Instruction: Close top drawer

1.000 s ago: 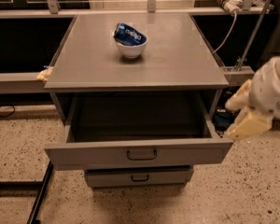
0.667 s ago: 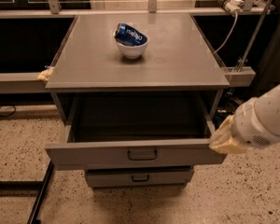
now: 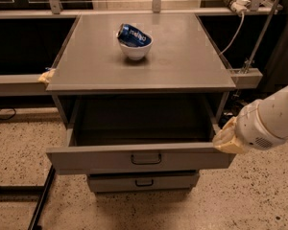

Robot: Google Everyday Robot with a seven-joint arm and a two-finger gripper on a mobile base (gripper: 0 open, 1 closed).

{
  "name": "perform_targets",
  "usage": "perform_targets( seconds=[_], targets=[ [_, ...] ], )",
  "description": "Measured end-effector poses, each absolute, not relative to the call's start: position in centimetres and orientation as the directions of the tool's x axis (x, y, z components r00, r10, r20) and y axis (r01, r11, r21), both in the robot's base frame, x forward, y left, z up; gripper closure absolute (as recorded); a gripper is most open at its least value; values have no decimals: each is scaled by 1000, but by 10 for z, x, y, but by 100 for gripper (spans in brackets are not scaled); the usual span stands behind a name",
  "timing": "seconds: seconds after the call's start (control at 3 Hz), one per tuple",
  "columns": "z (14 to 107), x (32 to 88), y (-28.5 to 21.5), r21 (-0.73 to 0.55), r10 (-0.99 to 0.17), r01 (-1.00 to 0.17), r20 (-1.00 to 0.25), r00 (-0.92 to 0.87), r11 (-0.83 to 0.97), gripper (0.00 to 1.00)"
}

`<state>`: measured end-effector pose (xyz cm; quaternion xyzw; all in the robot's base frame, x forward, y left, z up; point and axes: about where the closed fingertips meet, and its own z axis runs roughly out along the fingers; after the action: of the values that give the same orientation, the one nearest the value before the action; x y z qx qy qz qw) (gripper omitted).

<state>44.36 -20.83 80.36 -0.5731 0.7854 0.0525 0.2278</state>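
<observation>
top drawer: pulled well out past the front edge of the desk; front panel parallel to that edge; inside looks empty where visible
handle: dark loop, centre of the front panel
end effector: below the desk's front right corner, at the right end of the drawer's front panel; touching or just beside it, cannot tell which
end effector state: clenched; nothing seen held
key relation: panel lies to the left of the end effector; long axis runs left-right along the desk's front edge; closing travel perpendicular to that, toward the back edge
arm: single, reaching in from the desk's right side
step (judged): lining up for a push on the panel
progress (judged): drawer fully open, closing not begun
next move needs: contact on the outward face of the panel, not on its end; then a straight push toward the back edge
risk (judged): push at the corner is off-centre, could skew the drawer on its rails
lower drawer: under the top one, looks shut
bowl: on the desk top toward the back edge, blue can inside; out of the way
</observation>
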Motion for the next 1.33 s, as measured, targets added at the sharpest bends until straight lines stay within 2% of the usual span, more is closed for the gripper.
perform_targets(
  seconds=[0.67,1.33],
  targets=[
    [754,450,-214,-241,-894,-920,-404,-194,309,100],
    [689,467,-190,-227,-865,-938,-486,-124,262,100]
  ],
)
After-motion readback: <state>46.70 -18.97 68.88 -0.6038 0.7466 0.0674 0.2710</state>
